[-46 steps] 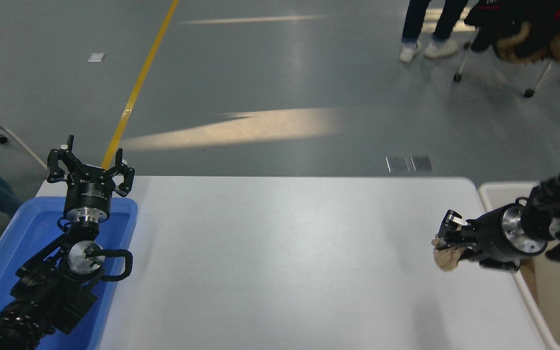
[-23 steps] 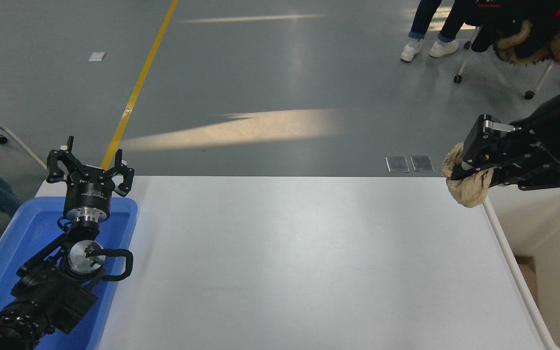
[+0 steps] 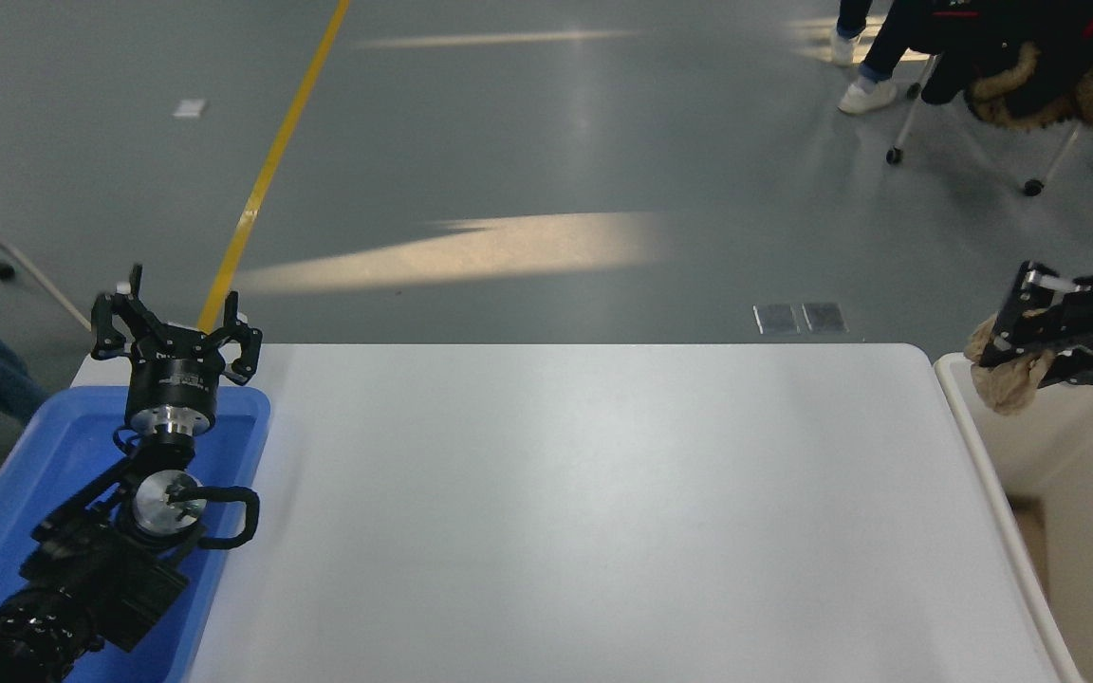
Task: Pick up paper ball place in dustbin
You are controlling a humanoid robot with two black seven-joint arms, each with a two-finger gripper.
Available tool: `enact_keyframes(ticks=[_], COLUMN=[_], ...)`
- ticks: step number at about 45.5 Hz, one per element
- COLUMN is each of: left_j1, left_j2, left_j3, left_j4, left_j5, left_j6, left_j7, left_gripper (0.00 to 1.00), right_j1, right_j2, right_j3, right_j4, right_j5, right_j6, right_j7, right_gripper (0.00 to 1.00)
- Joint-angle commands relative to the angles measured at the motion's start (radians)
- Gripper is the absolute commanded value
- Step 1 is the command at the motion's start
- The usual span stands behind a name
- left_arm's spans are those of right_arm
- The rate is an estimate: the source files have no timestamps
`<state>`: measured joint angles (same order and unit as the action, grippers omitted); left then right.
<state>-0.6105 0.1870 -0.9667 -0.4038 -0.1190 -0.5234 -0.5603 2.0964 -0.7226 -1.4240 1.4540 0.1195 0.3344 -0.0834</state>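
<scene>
The right gripper [image 3: 1007, 353] is clamping the paper ball [image 3: 1004, 379] above the dustbin [image 3: 969, 427] at the table's right. The left gripper [image 3: 176, 327] is resting, fingers apart, over the blue tray [image 3: 243, 417].

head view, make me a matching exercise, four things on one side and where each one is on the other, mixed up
Things:
1. crumpled tan paper ball
2. shallow blue plastic tray
3. large cream-white plastic dustbin
4. black left gripper

Places:
A. off the white table's right edge
B. at the table's left edge
C. clamped in the black right gripper, over the dustbin's far-left rim
D. parked open above the tray's far end

Pairs: 1-C, 2-B, 3-A, 4-D
</scene>
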Motion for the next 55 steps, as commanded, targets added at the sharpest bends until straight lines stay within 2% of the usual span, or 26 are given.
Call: enact_keyframes(ticks=[1, 12, 18, 24, 26, 28, 29, 30, 31, 32, 43, 47, 55], left_j1=[0.000, 0.000, 0.000, 0.000, 0.000, 0.000, 0.000, 0.000, 0.000, 0.000, 0.000, 0.000, -0.002], left_j2=[0.000, 0.000, 0.000, 0.000, 0.000, 0.000, 0.000, 0.000, 0.000, 0.000, 0.000, 0.000, 0.000], left_j3=[-0.001, -0.001, -0.001, -0.001, -0.001, -0.001, -0.001, -0.001, -0.001, -0.001, -0.001, -0.001, 0.000], left_j4=[0.000, 0.000, 0.000, 0.000, 0.000, 0.000, 0.000, 0.000, 0.000, 0.000, 0.000, 0.000, 0.000], left_j5=[-0.001, 0.001, 0.001, 0.001, 0.001, 0.001, 0.001, 0.001, 0.001, 0.001, 0.001, 0.001, 0.001], left_j6=[-0.001, -0.001, -0.001, -0.001, -0.001, -0.001, -0.001, -0.001, -0.001, -0.001, -0.001, -0.001, -0.001], left_j7=[0.000, 0.000, 0.000, 0.000, 0.000, 0.000, 0.000, 0.000, 0.000, 0.000, 0.000, 0.000, 0.000], left_gripper=[0.99, 0.99, 0.99, 0.99, 0.99, 0.99, 0.99, 0.99, 0.99, 0.99, 0.99, 0.99, 0.99], right_j1=[-0.533, -1.035, -1.242, -1.383, -1.408, -1.421, -1.425, -1.428, -1.429, -1.429, -1.400, -1.339, -1.152], right_j2=[-0.112, -0.083, 0.029, 0.149, 0.178, 0.199, 0.207, 0.213, 0.215, 0.216, 0.219, 0.198, 0.014], right_j3=[0.239, 0.654, 0.798, 0.838, 0.838, 0.839, 0.840, 0.840, 0.838, 0.839, 0.846, 0.847, 0.821], right_j4=[-0.246, -0.573, -0.825, -1.084, -1.133, -1.165, -1.176, -1.182, -1.185, -1.187, -1.163, -1.066, -0.747], right_j5=[0.005, 0.040, 0.046, 0.048, 0.048, 0.048, 0.048, 0.048, 0.048, 0.048, 0.048, 0.048, 0.025], right_j6=[-0.256, -0.368, -0.388, -0.387, -0.383, -0.383, -0.383, -0.385, -0.388, -0.390, -0.376, -0.374, -0.385], right_j7=[-0.006, -0.006, -0.006, -0.006, -0.006, -0.006, -0.006, -0.006, -0.006, -0.006, -0.004, -0.004, -0.004], right_gripper=[0.00, 0.00, 0.00, 0.00, 0.08, 0.24, 0.39, 0.60, 0.87, 1.00, 1.00, 1.00, 1.00])
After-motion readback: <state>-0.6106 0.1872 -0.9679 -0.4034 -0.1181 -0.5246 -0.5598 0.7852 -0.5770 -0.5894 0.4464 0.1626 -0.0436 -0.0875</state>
